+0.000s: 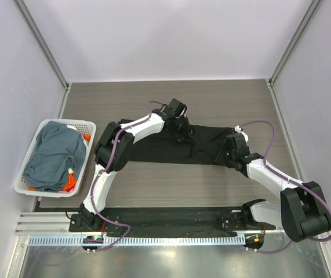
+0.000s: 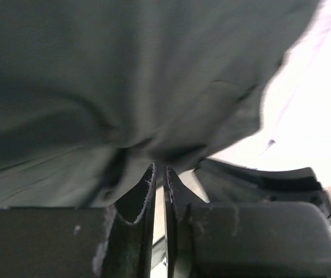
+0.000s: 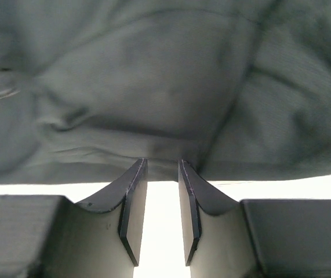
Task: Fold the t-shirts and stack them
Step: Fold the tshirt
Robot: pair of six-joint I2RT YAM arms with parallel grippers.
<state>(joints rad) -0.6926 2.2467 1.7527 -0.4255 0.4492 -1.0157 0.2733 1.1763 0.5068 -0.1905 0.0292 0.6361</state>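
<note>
1. Top view: the black t-shirt (image 1: 171, 152) is lying in a long band across the desk (image 1: 171, 98), running from well left of the left jaws to the right jaws. The left arm (image 1: 136, 128) is holding the left jaws down over the band, near its middle. The right arm (image 1: 269, 172) is holding the right jaws low on the band's right end. Well to the left of the left jaws, a white basket (image 1: 66, 121) is carrying a heaped blue-grey t-shirt (image 1: 55, 153), with an orange t-shirt (image 1: 69, 185) peeking out beneath it. The width of either pair of jaws is not showing from here.
2. Left wrist view: the left jaws are standing very narrow, with only a thin slit between the fingers (image 2: 139, 200). Dark cloth is bunching right at their tips and filling the view beyond. I cannot tell whether any of it is being pinched.
3. Right wrist view: the right jaws are standing apart with a narrow, bright gap between them. The black cloth is lying wrinkled just past the fingertips (image 3: 131, 202), and none is sitting in the gap.
</note>
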